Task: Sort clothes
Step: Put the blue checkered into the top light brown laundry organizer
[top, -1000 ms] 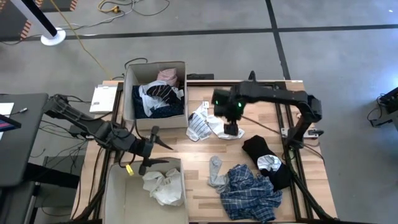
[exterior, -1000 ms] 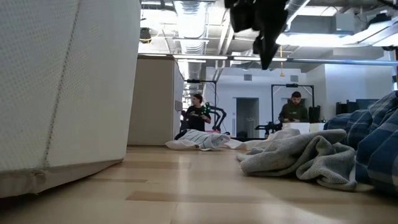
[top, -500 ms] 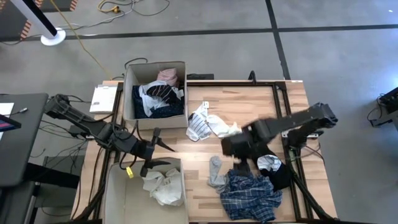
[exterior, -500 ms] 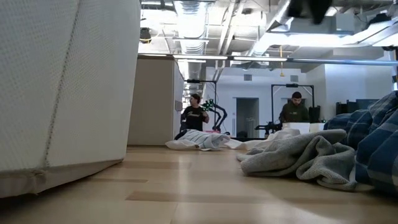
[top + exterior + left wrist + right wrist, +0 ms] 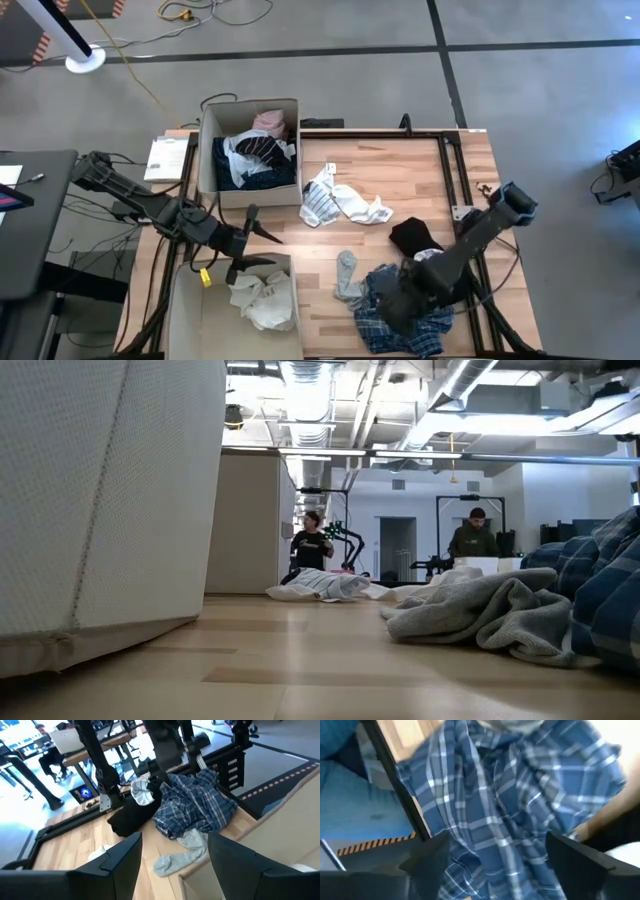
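1. Over the blue plaid shirt, at about five o'clock on the table in the high view, the right gripper is positioned; in the right wrist view its two dark fingers are spread wide with plaid cloth between and beyond them, and nothing is seen clamped.
2. At about eight o'clock, the left gripper is held just above the near cardboard box, with its fingers parted wide and nothing held.
3. A crumpled white garment is seen lying inside the near box.
4. At eleven o'clock, a second cardboard box is filled with a pink garment, a dark striped piece and navy cloth.
5. Near the table's centre, a blue-white striped garment is spread with a white garment touching it at three o'clock.
6. A grey sock is laid just beside the plaid shirt, at its nine o'clock.
7. A black garment with a pale piece on it is lying just beside the plaid shirt, at its one o'clock.
8. In the low view, the grey sock and plaid cloth are seen at three o'clock, and two people are visible in the room beyond the table.
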Robot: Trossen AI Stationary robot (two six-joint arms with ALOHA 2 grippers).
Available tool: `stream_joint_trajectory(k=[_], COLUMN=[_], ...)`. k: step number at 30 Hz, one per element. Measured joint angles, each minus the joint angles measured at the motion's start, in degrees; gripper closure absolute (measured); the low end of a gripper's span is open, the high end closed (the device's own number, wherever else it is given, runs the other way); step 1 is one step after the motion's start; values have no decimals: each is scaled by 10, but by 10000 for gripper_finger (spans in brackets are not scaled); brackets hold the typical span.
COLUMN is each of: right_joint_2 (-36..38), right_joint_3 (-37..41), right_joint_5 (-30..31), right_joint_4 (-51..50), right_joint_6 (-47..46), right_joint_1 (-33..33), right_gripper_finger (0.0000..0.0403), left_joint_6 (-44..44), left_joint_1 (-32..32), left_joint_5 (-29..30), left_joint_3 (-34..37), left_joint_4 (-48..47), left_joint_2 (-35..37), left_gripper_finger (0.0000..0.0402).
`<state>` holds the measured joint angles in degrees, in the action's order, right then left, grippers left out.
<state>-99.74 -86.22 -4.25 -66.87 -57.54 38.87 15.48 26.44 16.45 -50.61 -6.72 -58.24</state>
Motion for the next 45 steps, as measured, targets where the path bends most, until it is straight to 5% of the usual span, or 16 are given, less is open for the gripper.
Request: stream_joint_trajectory(k=[7,23,29,38,45], right_joint_2=[-57,-213,-242,-231,-226], right_joint_3=[0,-4,-5,-2,-17], right_joint_5=[-11,-32,-26,16,34], right_joint_4=[13,11,38,48,38], right_joint_6=[-41,-11,16,20,22], right_joint_1=[38,68,72,69,59], right_gripper_finger=[7,20,104,364,375], left_joint_6=[10,-12,-21,-31,-26], left_joint_1=[0,0,0,0,0], left_joint_5=[0,0,0,0,0], left_joint_3=[0,0,0,0,0], left_joint_4=[21,5,-15,-21,-20], left_joint_2=[0,0,0,0,1], left_gripper_finger=[180,180,180,180,180])
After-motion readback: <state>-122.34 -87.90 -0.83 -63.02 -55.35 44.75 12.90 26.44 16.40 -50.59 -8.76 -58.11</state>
